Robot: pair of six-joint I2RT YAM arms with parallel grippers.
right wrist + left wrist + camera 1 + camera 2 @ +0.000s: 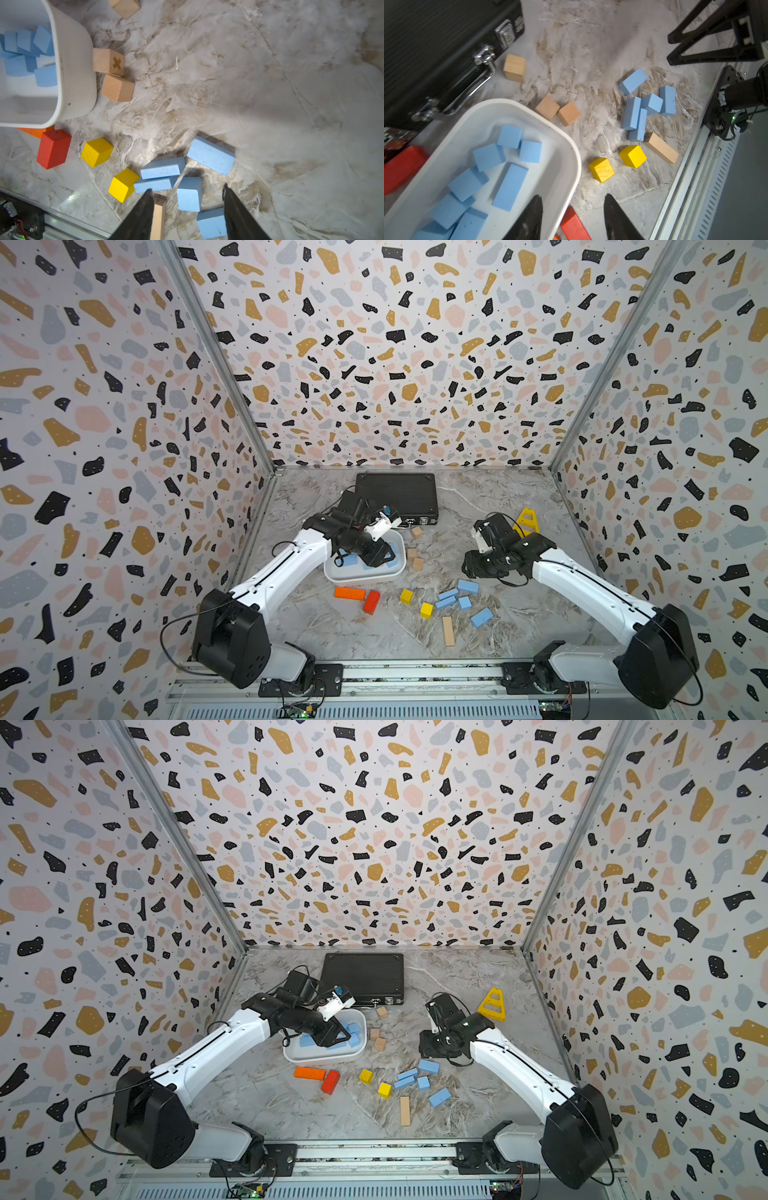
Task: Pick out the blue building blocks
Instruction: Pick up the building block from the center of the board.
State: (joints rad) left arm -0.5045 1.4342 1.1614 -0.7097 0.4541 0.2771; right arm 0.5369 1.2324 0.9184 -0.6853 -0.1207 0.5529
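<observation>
– When you look at your blue building blocks [509, 187], what do you see?

– You see light blue blocks that are not shiny. Some are little cubes. Some are longer bars.

– Where are they?

– A bunch of them lie in your white tub [560, 166], heaped against each other. You can count about eight in the left wrist view. Only blue ones are in there. Five more blue building blocks [464, 603] lie loose on the surface [332, 626], in a little group between your two arms. Two bars in that group touch along their long sides.

– What sits close to them?

– Two yellow cubes [406, 596] sit just beside the loose blue ones, and a long tan block [448, 630] lies near them. Three tan cubes [417, 564] sit beside the tub. A red block [371, 601] and an orange block [350, 593] lie in front of the tub.

– Is there another box?

– Yes, a black case [395, 495] lies behind the tub. Its lid is down, so you cannot see inside.

– And your pincers?

– Your left pincer [572, 196] hangs above the tub. Its two fingers are spread, with nothing between them. Your right pincer [187, 188] is spread too. It hovers over the loose blue blocks and pinches nothing.
</observation>
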